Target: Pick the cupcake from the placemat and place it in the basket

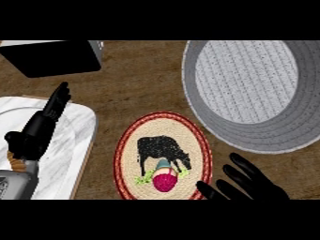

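A small cupcake (165, 180) with pink frosting and a pale blue wrapper lies on an oval woven placemat (131, 154) with a red rim and a black cow picture. A large grey woven basket (259, 126) sits at the upper right, with nothing inside. My right hand (249, 183) is open at the lower right, just right of the placemat, fingers spread and apart from the cupcake. At the left, my left hand (41, 126) rests open with fingers pointing up.
A white marble board (79, 136) lies under my left hand at the left. A black box-shaped appliance (51, 57) stands at the top left. Brown wooden counter (141, 79) stretches between the placemat, the basket and the box.
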Controlling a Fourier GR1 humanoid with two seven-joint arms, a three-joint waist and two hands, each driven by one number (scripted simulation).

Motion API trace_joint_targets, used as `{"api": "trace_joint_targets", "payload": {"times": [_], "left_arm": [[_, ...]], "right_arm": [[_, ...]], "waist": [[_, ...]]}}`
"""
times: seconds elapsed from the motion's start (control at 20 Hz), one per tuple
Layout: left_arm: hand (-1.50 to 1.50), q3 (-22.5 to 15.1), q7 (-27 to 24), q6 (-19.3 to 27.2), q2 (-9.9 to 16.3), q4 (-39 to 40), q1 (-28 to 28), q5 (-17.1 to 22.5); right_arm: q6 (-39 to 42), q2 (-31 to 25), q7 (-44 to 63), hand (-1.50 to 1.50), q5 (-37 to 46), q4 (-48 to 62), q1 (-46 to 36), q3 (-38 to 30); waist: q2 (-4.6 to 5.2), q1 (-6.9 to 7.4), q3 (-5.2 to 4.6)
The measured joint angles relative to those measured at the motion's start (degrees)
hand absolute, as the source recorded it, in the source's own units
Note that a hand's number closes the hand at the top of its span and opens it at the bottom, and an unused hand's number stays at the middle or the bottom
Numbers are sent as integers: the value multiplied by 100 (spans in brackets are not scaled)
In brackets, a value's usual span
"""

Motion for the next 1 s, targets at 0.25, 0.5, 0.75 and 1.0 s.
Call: {"api": "trace_joint_targets", "payload": {"times": [0.25, 0.5, 0.75, 1.0], "left_arm": [[0, 138, 57, 16, 136, -157, 155, 53], [0, 174, 84, -77, 224, -395, 219, 115], [0, 102, 255, -222, 227, -727, 216, 212], [0, -7, 394, -262, 136, -814, 18, 125]], "right_arm": [[-633, 15, 245, -150, 1296, -28, 1560, -176], [-1188, 267, 402, -150, 2580, -70, 3331, -84], [-2025, 734, 358, -150, 3659, -67, 4962, 266], [-2927, 993, 305, -150, 4183, 199, 5880, 569]], "waist": [[34, -158, -23], [108, -40, -24], [174, 238, -12], [230, 476, -4]]}}
